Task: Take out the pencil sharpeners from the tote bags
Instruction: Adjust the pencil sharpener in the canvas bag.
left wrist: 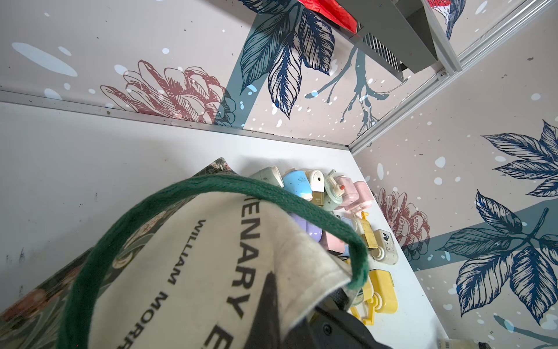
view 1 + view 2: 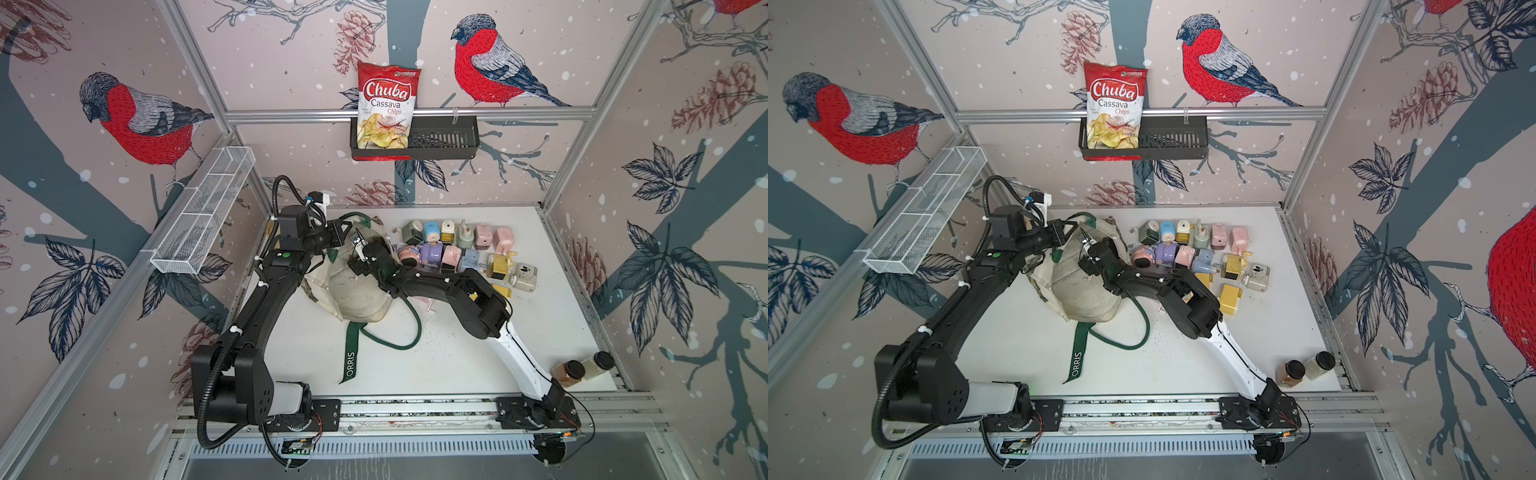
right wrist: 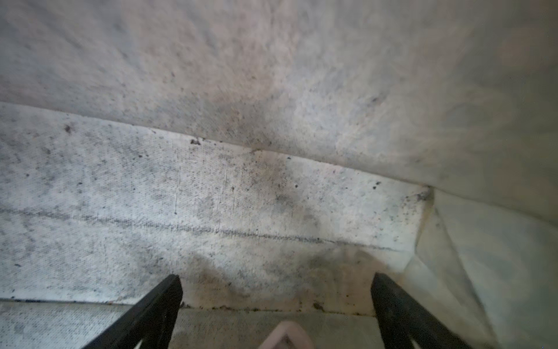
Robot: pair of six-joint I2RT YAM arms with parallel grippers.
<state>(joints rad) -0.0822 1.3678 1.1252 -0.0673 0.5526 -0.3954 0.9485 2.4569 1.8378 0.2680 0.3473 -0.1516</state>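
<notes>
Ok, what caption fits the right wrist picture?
Right arm's open fingers inside the grubby tote bag, something pink between them.

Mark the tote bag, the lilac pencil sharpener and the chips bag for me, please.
tote bag (image 2: 357,291), in a top view, on its bulging cream canvas side.
lilac pencil sharpener (image 2: 430,251), in a top view, on its rounded body.
chips bag (image 2: 386,104), in a top view, on its printed front.

Pink piece (image 3: 287,335): between right gripper (image 3: 276,279) prongs, blurred, cut by frame edge.
Left gripper (image 1: 268,302): tips buried under tote bag (image 1: 196,266) fabric.
Pencil sharpeners (image 2: 432,251): some under right arm (image 2: 449,286).
</notes>
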